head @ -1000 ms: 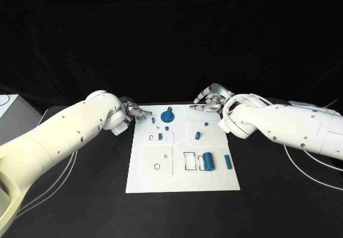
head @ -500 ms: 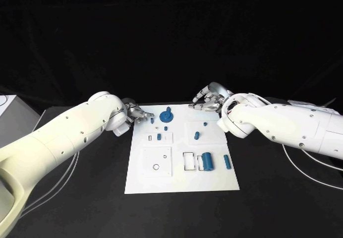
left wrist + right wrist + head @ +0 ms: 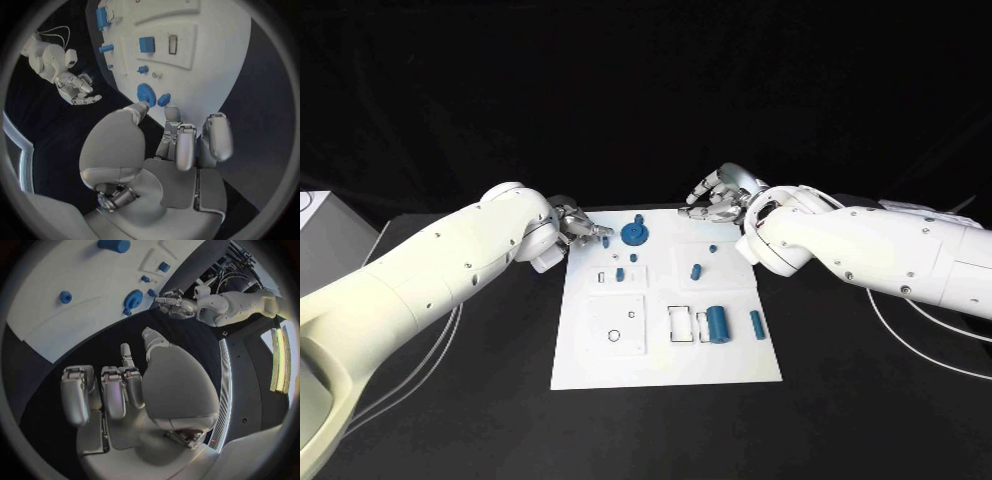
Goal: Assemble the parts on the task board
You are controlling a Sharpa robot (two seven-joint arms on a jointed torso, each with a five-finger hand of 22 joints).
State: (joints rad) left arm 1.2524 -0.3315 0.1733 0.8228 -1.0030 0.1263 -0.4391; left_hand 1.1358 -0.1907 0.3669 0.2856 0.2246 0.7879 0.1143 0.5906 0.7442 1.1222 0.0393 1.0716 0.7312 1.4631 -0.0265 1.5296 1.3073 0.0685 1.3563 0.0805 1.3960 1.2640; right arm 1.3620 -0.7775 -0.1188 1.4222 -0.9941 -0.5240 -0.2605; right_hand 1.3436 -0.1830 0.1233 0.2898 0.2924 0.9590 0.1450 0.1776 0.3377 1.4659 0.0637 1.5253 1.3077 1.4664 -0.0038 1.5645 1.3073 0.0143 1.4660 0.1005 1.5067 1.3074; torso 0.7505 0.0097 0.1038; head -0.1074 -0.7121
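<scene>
The white task board lies in the middle of the black table. A blue gear stands near its far edge with a small blue piece just behind it. A blue cylinder and a thin blue pin lie toward the near right. My left hand hovers at the board's far left corner, its fingers apart and pointing at the gear, holding nothing. My right hand hangs above the far right corner, fingers spread, empty.
Small blue pieces stand in the board's middle rows, and a square plate with round holes sits near left. Black table surrounds the board. A white box stands at the far left.
My right hand has stayed still at the board's far edge. My left hand has barely moved. No part has shifted.
</scene>
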